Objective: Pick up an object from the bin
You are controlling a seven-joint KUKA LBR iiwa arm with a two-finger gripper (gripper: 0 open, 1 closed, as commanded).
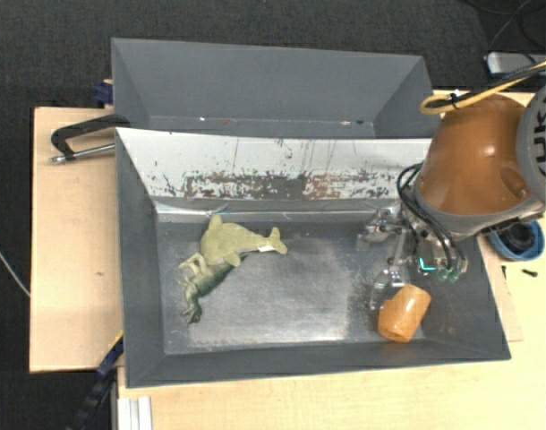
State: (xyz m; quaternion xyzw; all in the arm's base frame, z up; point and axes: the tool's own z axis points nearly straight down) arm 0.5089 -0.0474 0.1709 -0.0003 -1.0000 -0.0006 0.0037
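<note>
- Dark carpet-like floor [255,7] lies behind and around a grey metal bin [300,298]. You are looking down into the bin from above, and its far wall is scuffed with rusty marks.
- Your robot arm comes in from the right. Its rounded orange cover [474,164] hangs over the bin's right rim.
- The gripper [391,271] is low in the right part of the bin, close to the floor. You cannot tell from this view whether it is released or clenched.
- A stubby orange cylinder [404,313] lies tilted on the bin floor in the near right corner, on the near side of the gripper. It is just beside the gripper's tip and may be touching it, but nothing shows it as gripped.
- Well apart, in the left half, a pale green toy dolphin [237,243] lies on its side. A darker green toy dinosaur [200,285] lies against the dolphin's near left edge.
- The middle of the bin floor between these two groups is bare.
- As for progress, you appear to be at the approach or grasp stage. The gripper is down beside the orange cylinder, which rests on the floor, so nothing has been lifted.
- What is left for you is a secure hold and then the lift clear of the bin.
</note>
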